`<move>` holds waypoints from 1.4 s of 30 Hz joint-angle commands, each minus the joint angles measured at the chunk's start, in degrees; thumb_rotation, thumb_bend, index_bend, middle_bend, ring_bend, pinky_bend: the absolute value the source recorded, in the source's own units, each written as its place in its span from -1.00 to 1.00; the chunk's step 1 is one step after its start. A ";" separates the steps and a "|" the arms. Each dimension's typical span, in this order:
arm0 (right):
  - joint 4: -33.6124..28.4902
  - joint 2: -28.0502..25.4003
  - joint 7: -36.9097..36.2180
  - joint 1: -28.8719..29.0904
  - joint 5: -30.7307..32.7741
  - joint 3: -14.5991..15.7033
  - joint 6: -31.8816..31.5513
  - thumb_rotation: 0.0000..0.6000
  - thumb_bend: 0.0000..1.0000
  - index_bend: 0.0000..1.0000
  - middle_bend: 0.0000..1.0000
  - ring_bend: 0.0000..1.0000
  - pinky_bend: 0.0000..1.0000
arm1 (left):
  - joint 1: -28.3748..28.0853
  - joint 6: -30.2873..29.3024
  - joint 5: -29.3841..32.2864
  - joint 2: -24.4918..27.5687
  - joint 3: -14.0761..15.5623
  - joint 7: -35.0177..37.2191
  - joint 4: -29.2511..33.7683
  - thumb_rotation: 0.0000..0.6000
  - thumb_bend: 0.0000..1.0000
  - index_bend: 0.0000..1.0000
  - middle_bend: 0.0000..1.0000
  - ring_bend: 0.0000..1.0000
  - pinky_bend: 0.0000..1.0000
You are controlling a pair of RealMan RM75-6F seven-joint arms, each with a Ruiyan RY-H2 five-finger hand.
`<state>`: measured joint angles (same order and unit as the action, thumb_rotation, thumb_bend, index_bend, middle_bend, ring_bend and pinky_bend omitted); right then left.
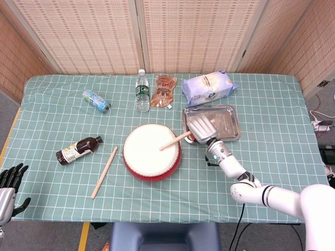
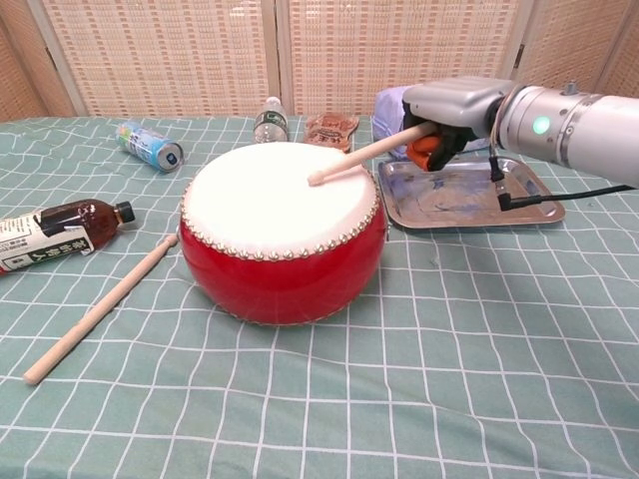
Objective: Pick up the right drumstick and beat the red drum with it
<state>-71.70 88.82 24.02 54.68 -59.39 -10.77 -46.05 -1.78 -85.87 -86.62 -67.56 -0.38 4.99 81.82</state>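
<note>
The right hand (image 2: 439, 118) was clamped around the butt of the right drumstick (image 2: 364, 155), at the red drum's (image 2: 283, 261) right rim. The stick slanted down from the hand across that rim, its tip resting on or just above the white drumhead, right of the head's centre; contact could not be confirmed. The hand sat over the near left corner of a metal tray (image 1: 230, 128), which lay just right of the drum.

The left hand (image 1: 9, 180) hung well to the left of the drum, over the table's near left corner, holding nothing, fingers apart.

A second drumstick (image 1: 105, 171) lay on the green checked tablecloth (image 1: 272, 104) just left of the drum. Further left lay a brown bottle (image 1: 78, 150) on its side. Behind the drum stood a clear water bottle (image 1: 142, 91), with a brown pouch (image 1: 164, 91) beside it, a white-and-blue bag (image 1: 210, 87) behind the tray, and a can (image 1: 96, 100) lying behind and left of the drum.
</note>
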 commanded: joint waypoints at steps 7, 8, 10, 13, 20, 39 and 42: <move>-5.89 -1.41 -23.44 -3.40 -4.23 -7.82 -3.09 1.00 1.00 1.00 1.00 1.00 1.00 | 0.16 -0.06 0.23 -0.07 -0.01 0.23 -0.42 1.00 -0.53 -0.99 -1.00 -1.00 -0.99; -5.86 -1.84 -25.17 -3.55 -4.89 -7.99 -2.77 1.00 1.00 1.00 1.00 1.00 1.00 | 0.17 -0.09 0.19 -0.06 0.01 0.22 -0.44 1.00 -0.53 -0.99 -1.00 -1.00 -0.99; -5.66 -2.25 -26.02 -3.54 -5.40 -7.88 -2.25 1.00 1.00 1.00 1.00 1.00 1.00 | 0.18 -0.11 0.18 -0.06 0.01 0.21 -0.41 1.00 -0.53 -0.99 -1.00 -1.00 -0.99; -5.20 -2.70 -26.40 -3.37 -5.82 -7.46 -1.29 1.00 1.00 1.00 1.00 1.00 1.00 | 0.19 -0.16 0.16 -0.06 0.00 0.20 -0.37 1.00 -0.54 -0.99 -1.00 -1.00 -0.99; -0.08 -0.55 -12.46 -1.03 -2.64 -1.93 2.79 1.00 1.00 1.00 1.00 1.00 1.00 | 0.26 0.03 0.40 -0.13 0.03 0.06 -0.41 1.00 -0.54 -0.99 -1.00 -1.00 -0.99; -2.18 -0.72 -26.41 -3.20 -7.90 -6.35 -2.47 1.00 1.00 1.00 1.00 1.00 1.00 | 0.01 0.49 0.54 -0.33 -0.08 -0.13 -0.54 1.00 -0.53 -0.99 -1.00 -1.00 -0.99; -0.26 -0.29 -21.79 -2.51 -7.55 -4.48 -1.03 1.00 1.00 1.00 1.00 1.00 1.00 | -0.03 0.45 0.37 -0.35 -0.03 -0.16 -0.50 1.00 -0.53 -0.99 -1.00 -1.00 -0.99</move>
<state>-73.12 88.80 -2.04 52.36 -64.79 -15.91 -47.48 -1.81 -85.42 -86.25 -67.91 -0.41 4.83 81.32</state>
